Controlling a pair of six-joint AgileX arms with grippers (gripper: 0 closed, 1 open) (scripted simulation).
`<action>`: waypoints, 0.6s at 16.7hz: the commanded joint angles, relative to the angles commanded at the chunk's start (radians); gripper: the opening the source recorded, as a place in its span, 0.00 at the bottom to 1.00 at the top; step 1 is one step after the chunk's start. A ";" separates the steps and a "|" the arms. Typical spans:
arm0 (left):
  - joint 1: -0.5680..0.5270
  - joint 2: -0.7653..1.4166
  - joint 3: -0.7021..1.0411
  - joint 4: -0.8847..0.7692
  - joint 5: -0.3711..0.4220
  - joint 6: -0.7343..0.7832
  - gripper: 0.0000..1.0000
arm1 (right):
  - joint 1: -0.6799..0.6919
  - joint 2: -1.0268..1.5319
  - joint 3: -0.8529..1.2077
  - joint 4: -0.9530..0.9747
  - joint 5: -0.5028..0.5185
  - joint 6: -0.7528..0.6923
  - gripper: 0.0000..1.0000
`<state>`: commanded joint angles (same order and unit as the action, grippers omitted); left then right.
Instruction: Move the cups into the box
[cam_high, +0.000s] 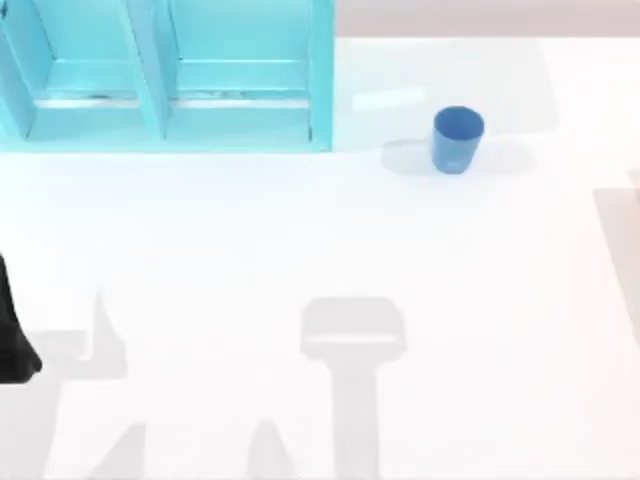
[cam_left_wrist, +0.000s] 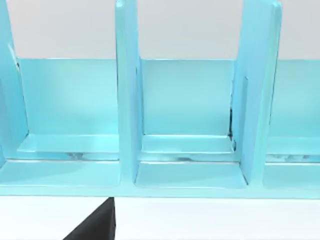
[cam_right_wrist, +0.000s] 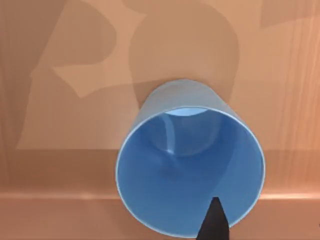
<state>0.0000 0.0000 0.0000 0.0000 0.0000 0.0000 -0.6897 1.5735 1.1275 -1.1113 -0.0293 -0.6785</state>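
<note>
One blue cup (cam_high: 458, 138) stands upright on the white table, right of the light blue box (cam_high: 165, 75) at the back left. The box (cam_left_wrist: 185, 175) has upright dividers that make open compartments, and the left wrist view faces them from close by. In the right wrist view I look down into a blue cup (cam_right_wrist: 190, 165). A dark fingertip (cam_right_wrist: 215, 222) of my right gripper overlaps its near rim. Whether that cup is the one in the top view I cannot tell. My left arm (cam_high: 12, 340) sits at the table's left edge, and one dark fingertip (cam_left_wrist: 95, 227) pokes in below the box.
The white table (cam_high: 300, 240) spreads in front of the box, with arm shadows across its front half and right edge. The box's right wall (cam_high: 322, 70) stands a short way left of the cup.
</note>
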 joint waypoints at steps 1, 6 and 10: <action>0.000 0.000 0.000 0.000 0.000 0.000 1.00 | 0.000 0.000 0.000 0.000 0.000 0.000 0.75; 0.000 0.000 0.000 0.000 0.000 0.000 1.00 | 0.000 0.000 0.000 0.000 0.000 0.000 1.00; 0.000 0.000 0.000 0.000 0.000 0.000 1.00 | 0.000 0.000 0.000 0.000 0.000 0.000 1.00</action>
<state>0.0000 0.0000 0.0000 0.0000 0.0000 0.0000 -0.6897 1.5735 1.1275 -1.1113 -0.0293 -0.6785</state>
